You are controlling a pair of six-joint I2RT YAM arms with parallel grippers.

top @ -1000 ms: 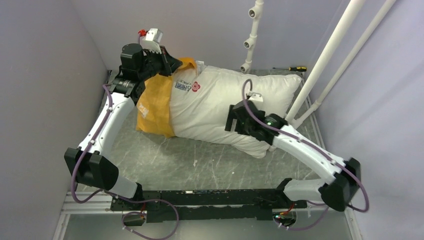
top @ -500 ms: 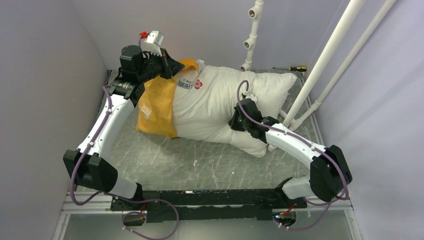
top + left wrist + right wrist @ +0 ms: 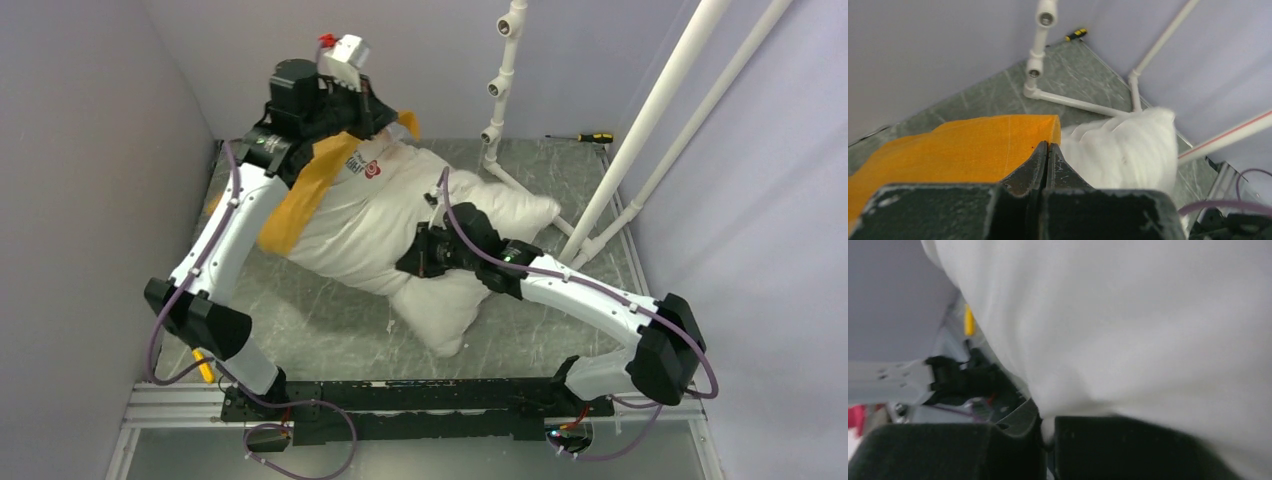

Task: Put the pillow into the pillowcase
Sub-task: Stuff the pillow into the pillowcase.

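Note:
The white pillow (image 3: 400,225) lies slanted across the table, its red-logo end raised at the back left. The orange pillowcase (image 3: 295,195) covers only that end and hangs down beside my left arm. My left gripper (image 3: 390,115) is high at the back, shut on the pillowcase's top edge; in the left wrist view its tips (image 3: 1048,146) pinch the orange hem (image 3: 998,142) right next to the pillow (image 3: 1123,150). My right gripper (image 3: 418,255) is at the pillow's middle, shut on a fold of its white fabric (image 3: 1128,325), which is bunched between the jaws (image 3: 1047,429).
White pipe uprights (image 3: 500,90) and two slanted pipes (image 3: 650,130) stand at the back right, close to the pillow's far end. A yellow-handled screwdriver (image 3: 590,137) lies at the back wall. A small yellow object (image 3: 203,365) sits by the left arm's base. Walls close in on three sides.
My right gripper went from open to shut on the pillow and dragged it left and nearer. My left gripper rose and shifted right with the pillowcase edge, lifting the logo end.

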